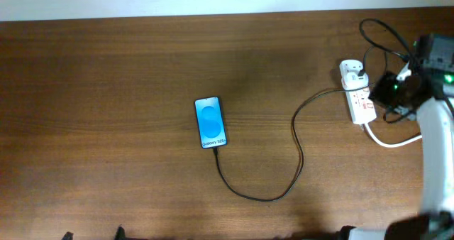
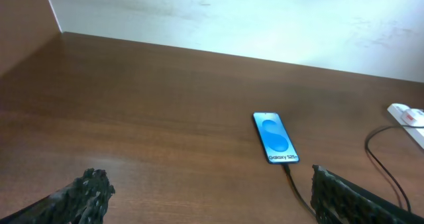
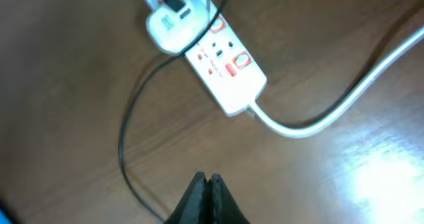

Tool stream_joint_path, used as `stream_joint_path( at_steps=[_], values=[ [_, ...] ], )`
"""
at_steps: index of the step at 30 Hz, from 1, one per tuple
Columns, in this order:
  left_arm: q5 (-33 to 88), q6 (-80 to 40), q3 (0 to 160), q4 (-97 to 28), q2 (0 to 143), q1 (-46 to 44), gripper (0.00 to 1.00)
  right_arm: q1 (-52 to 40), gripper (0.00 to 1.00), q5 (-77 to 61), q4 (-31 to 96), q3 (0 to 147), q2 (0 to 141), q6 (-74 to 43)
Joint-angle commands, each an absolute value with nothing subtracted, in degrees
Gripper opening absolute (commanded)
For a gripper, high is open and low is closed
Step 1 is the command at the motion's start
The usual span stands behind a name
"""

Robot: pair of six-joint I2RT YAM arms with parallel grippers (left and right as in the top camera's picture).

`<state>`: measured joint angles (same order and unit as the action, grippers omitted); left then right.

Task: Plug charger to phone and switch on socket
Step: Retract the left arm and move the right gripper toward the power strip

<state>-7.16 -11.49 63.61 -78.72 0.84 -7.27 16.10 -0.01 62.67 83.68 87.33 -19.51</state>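
The phone (image 1: 211, 123) lies flat mid-table with its blue screen up; it also shows in the left wrist view (image 2: 275, 138). The thin black charger cable (image 1: 269, 197) meets the phone's lower end, loops right and runs to the white adapter (image 1: 352, 72) plugged into the white socket strip (image 1: 362, 104). In the right wrist view the strip (image 3: 225, 71) shows red switches, with the adapter (image 3: 169, 25) at its far end. My right gripper (image 3: 207, 179) is shut and empty, hovering just short of the strip. My left gripper (image 2: 212, 197) is open and empty, well short of the phone.
The strip's thick white cord (image 3: 331, 111) curves off to the right across the wooden table (image 1: 106, 126). More black cable loops behind the strip (image 1: 376, 37). The right arm (image 1: 436, 148) stands at the table's right edge. A pale wall runs along the back.
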Motion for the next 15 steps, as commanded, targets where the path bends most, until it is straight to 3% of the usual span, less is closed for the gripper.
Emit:
stream_joint_path(
  at_steps=[1,8,15],
  values=[
    [-7.79,-10.61,63.86,-78.67,0.38,-7.44,0.99,17.78,0.04,-1.26,57.21,83.7,95.11,-19.81],
    [-7.79,-10.61,63.88,-78.67,0.38,-7.44,0.99,18.37,0.04,-1.21,39.68,83.7,108.99,-20.25],
    [-7.79,-10.61,63.86,-78.67,0.38,-7.44,0.99,18.83,0.04,3.75,35.53,83.68,114.85,-20.21]
  ],
)
